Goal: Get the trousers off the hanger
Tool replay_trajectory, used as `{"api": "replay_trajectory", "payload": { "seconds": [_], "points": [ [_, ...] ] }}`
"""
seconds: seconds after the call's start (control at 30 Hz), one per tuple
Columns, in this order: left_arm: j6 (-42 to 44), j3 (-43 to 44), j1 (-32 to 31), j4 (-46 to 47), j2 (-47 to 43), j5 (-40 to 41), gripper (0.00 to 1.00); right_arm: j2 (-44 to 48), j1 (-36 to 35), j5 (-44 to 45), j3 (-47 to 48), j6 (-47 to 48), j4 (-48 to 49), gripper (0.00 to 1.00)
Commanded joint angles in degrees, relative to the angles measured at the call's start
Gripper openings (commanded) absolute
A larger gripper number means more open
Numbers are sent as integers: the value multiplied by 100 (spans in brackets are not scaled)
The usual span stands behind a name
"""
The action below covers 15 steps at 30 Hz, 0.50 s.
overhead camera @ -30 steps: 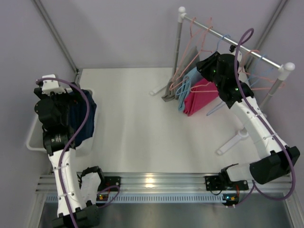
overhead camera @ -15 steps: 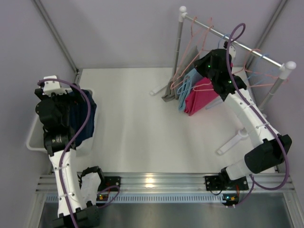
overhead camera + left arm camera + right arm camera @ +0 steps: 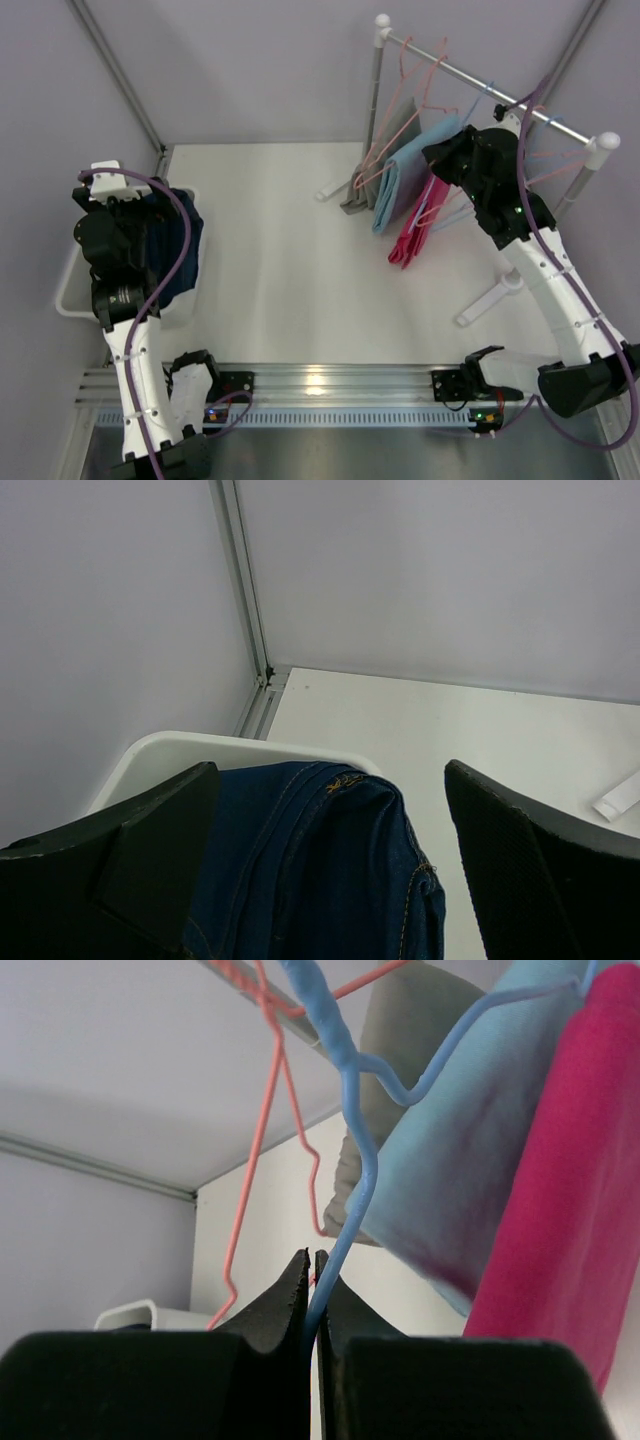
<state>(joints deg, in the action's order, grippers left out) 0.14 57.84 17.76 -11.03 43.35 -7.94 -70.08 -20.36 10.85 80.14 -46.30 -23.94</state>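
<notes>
**Magenta trousers (image 3: 412, 228) on the rack, hanger wire pinched**

The magenta trousers hang below the rail (image 3: 450, 66), just beside a light-blue cloth (image 3: 405, 175). The jaws of the right arm (image 3: 545, 270) are clamped together on a blue hanger (image 3: 347, 1090) wire. The jaws of the left arm (image 3: 122, 292) stand wide apart above navy trousers (image 3: 310, 870) lying in a white bin (image 3: 180, 745) at the worktop's (image 3: 280, 260) left edge.
</notes>
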Motion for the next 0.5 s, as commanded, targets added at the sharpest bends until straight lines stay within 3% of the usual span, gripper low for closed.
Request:
{"api": "replay_trajectory", "payload": {
  "seconds": [0.0,0.2,0.47],
  "points": [
    [-181,218,17,127,-55,-137,99,574,-3,-390,81,666,1523,0],
    [-234,333,26,48,-99,-155,99,680,-3,-768,107,1071,2261,0],
    [-128,464,26,-75,-152,-137,99,996,-90,-1743,19,992,2333,0]
  ]
}}
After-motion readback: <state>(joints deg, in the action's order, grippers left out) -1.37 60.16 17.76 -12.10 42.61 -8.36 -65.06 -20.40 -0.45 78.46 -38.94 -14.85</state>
